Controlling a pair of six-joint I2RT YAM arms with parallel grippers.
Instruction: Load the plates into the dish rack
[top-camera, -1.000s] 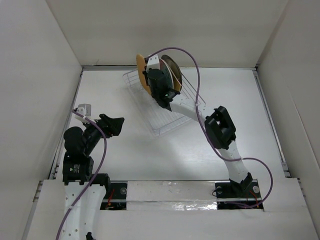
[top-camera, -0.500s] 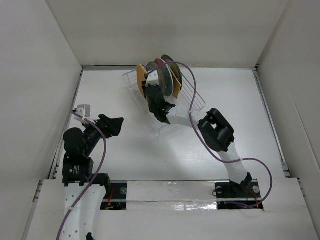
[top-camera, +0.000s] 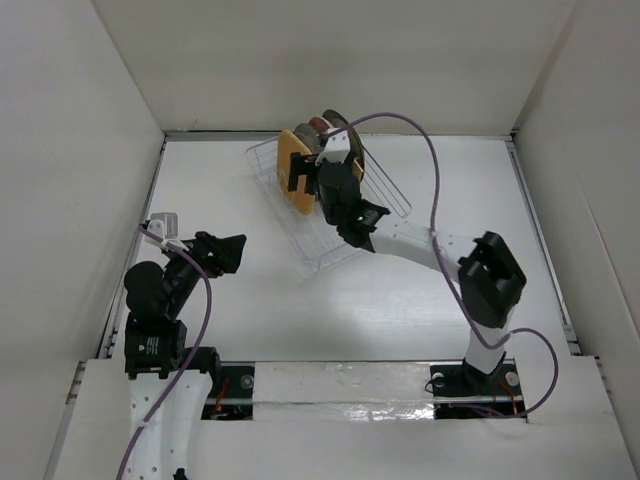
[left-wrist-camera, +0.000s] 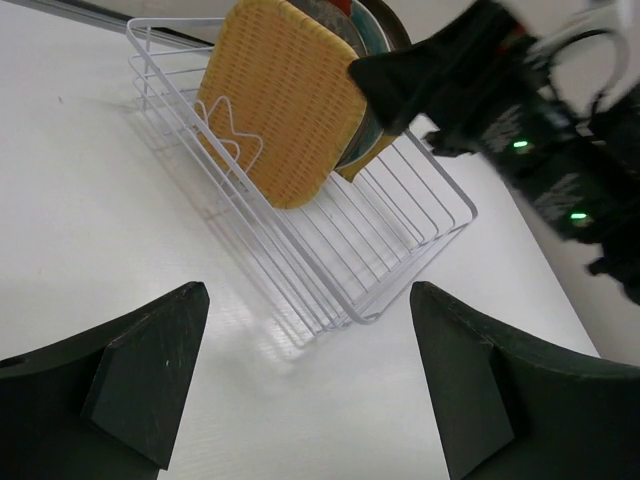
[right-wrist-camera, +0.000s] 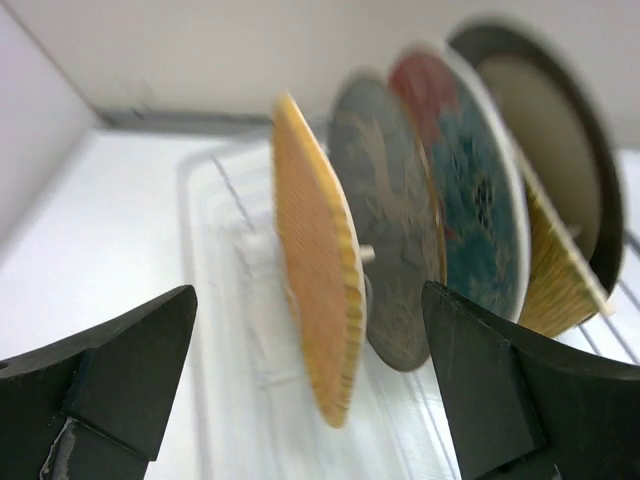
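Woven yellow plate (right-wrist-camera: 318, 300) stands edge-on directly ahead of the right arm's fingers (right-wrist-camera: 490, 390), spread wide and empty; all five plates (top-camera: 320, 160) fill the dish rack (left-wrist-camera: 400, 245) by the table's (top-camera: 250, 300) far edge. Left arm's fingers (left-wrist-camera: 140, 370) gape, farther off.

The plates (top-camera: 297, 165) stood on edge in the dish rack (top-camera: 318, 252) near the table's far edge, with the right gripper (top-camera: 312, 178) at them and the left gripper (top-camera: 233, 250) near the left edge.
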